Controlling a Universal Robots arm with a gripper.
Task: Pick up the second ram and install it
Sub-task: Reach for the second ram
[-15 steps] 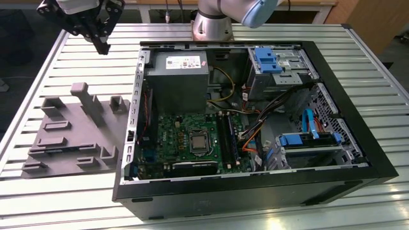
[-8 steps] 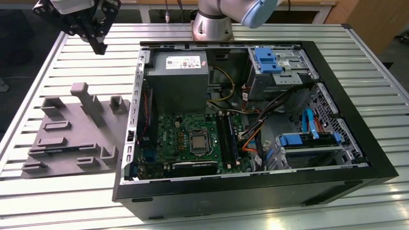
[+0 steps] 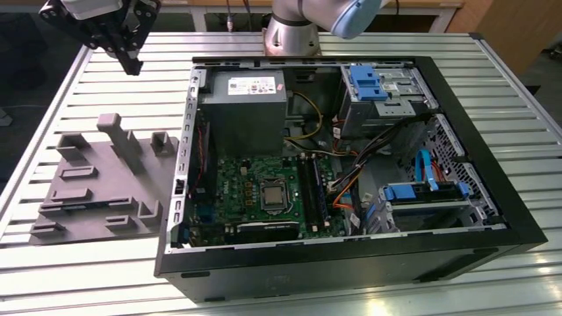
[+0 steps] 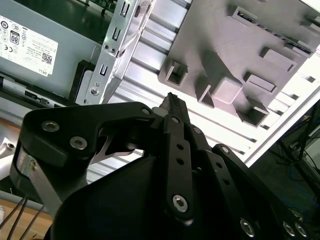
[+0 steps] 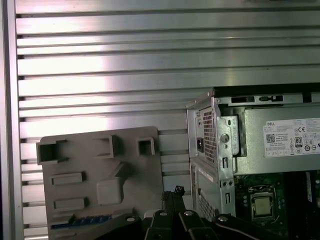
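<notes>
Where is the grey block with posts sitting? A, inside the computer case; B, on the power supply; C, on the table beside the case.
C: the grey block lies on the slatted table at the exterior view's left of the open computer case.

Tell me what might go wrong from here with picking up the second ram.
1. The end effector hangs shut above the table; lowering toward the grey block could clip its upright posts.
2. What seems to be the second ram lies partly hidden behind the end effector in the first wrist view, so a misaligned grasp is possible.
3. Beside the board's slots, orange cables could snag insertion.
</notes>
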